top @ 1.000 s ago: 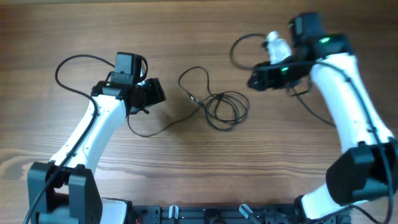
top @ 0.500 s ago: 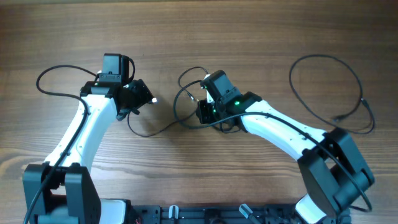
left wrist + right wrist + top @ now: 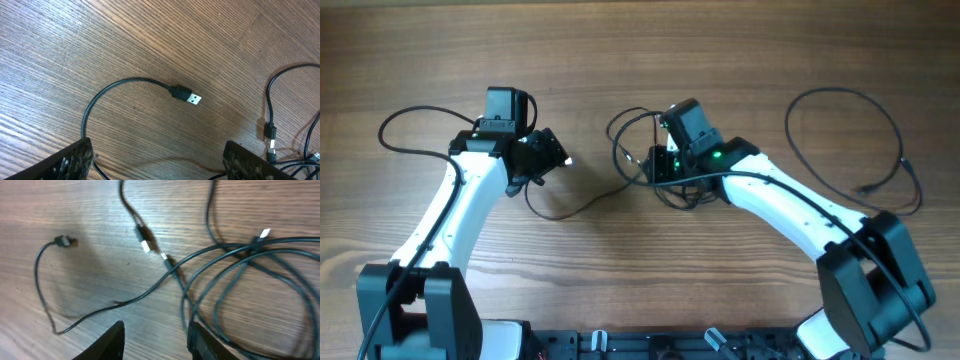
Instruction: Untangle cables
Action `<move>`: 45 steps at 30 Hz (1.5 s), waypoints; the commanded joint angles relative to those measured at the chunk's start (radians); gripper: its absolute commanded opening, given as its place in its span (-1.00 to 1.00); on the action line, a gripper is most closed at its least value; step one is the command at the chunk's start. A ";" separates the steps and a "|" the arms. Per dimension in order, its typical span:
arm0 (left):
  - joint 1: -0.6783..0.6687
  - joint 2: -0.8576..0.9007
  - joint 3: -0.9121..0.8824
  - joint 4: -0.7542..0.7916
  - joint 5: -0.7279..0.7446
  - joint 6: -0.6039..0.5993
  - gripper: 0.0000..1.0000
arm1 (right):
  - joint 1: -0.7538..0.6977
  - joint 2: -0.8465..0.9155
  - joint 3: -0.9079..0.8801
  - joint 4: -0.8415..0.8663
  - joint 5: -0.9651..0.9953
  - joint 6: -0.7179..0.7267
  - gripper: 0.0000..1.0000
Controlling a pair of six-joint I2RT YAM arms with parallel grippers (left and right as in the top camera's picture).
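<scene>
A tangle of thin black cables (image 3: pixel 632 176) lies at the table's middle; in the right wrist view its loops (image 3: pixel 240 270) cross each other, with silvery plug ends (image 3: pixel 145 243) beside them. My right gripper (image 3: pixel 656 166) hovers open over the tangle's left edge, its jaws (image 3: pixel 157 342) holding nothing. One strand (image 3: pixel 570 212) runs left from the tangle under my left gripper (image 3: pixel 554 160). That gripper (image 3: pixel 160 167) is open and empty above a curved strand ending in a USB plug (image 3: pixel 189 96). One cable (image 3: pixel 902 140) lies apart in a wide loop at the far right.
The wooden table (image 3: pixel 640 50) carries nothing else. A thicker black arm wire (image 3: pixel 410 112) arcs out left of the left arm. The arm bases stand at the front edge.
My right arm swung from the far right, where it left one cable in a wide loop, back over the centre tangle. My left gripper shifted slightly left.
</scene>
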 commanded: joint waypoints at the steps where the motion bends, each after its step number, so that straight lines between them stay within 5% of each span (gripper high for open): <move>1: 0.000 -0.010 0.004 -0.001 -0.013 -0.010 0.70 | 0.000 0.033 -0.007 0.006 0.046 0.005 -0.15; 8: 0.000 -0.010 0.004 -0.001 0.018 -0.009 0.70 | 0.000 0.149 -0.007 0.106 0.042 0.084 -0.38; 17: 0.000 -0.010 0.004 -0.005 0.018 -0.009 0.70 | 0.000 0.155 -0.008 0.051 0.077 0.136 -0.40; 24: 0.000 -0.010 0.004 -0.006 0.018 -0.009 0.70 | 0.000 0.196 -0.008 0.060 0.061 0.158 -0.71; 25: 0.000 -0.010 0.004 -0.006 0.018 -0.009 0.70 | 0.000 0.193 -0.005 0.074 0.039 0.143 -0.91; 31: 0.000 -0.010 0.004 -0.008 0.031 -0.009 0.70 | -0.050 -0.028 0.224 -0.100 -0.112 -0.175 -0.91; 34: 0.000 -0.010 0.004 0.015 0.090 -0.009 0.70 | -0.050 -0.181 0.461 -0.109 -0.377 -0.278 -0.91; 38: -0.006 -0.010 0.004 0.089 0.249 0.006 0.76 | -0.050 -0.240 0.504 -0.134 -0.199 -0.286 -0.91; 42: -0.051 -0.010 0.004 0.201 0.563 0.204 0.82 | -0.049 -0.239 0.503 -0.177 -0.219 -0.291 -0.91; 45: -0.092 -0.010 0.004 0.256 0.688 0.240 0.94 | -0.049 -0.239 0.503 -0.156 -0.278 -0.299 -0.92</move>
